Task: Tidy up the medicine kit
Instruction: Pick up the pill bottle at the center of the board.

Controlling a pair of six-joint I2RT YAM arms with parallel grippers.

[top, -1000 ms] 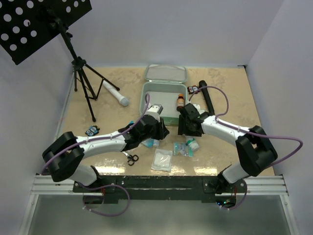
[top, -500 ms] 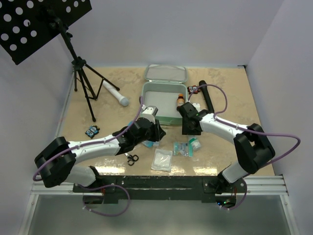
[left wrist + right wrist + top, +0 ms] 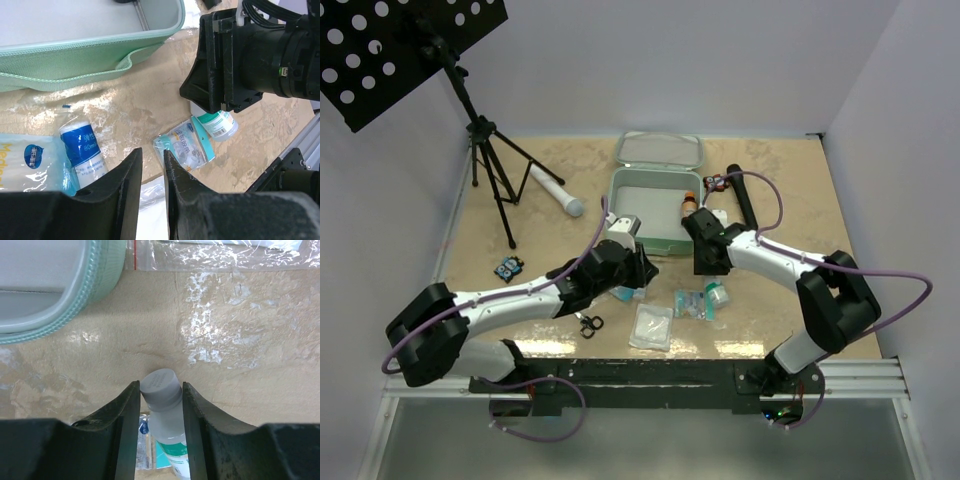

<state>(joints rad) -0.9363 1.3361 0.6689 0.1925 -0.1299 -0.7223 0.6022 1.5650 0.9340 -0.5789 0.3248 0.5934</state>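
While your right gripper [image 3: 159, 385] clamps the white-capped bottle [image 3: 167, 425] lying on the counter [image 3: 780, 180] just in front of the medicine kit [image 3: 645, 200], your left gripper [image 3: 152, 154] hovers beside that kit's near wall, jaws slightly parted on nothing. Medicine kit lies open.

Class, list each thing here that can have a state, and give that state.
medicine kit: open, lid lying flat behind it.
brown bottle: upright inside the kit.
small bottle: capped, lying on the table.
right hand: jaws astride that bottle's cap; grip unclear.
left hand: jaws slightly apart, empty.
white-and-grey cylinder: lying on its side.
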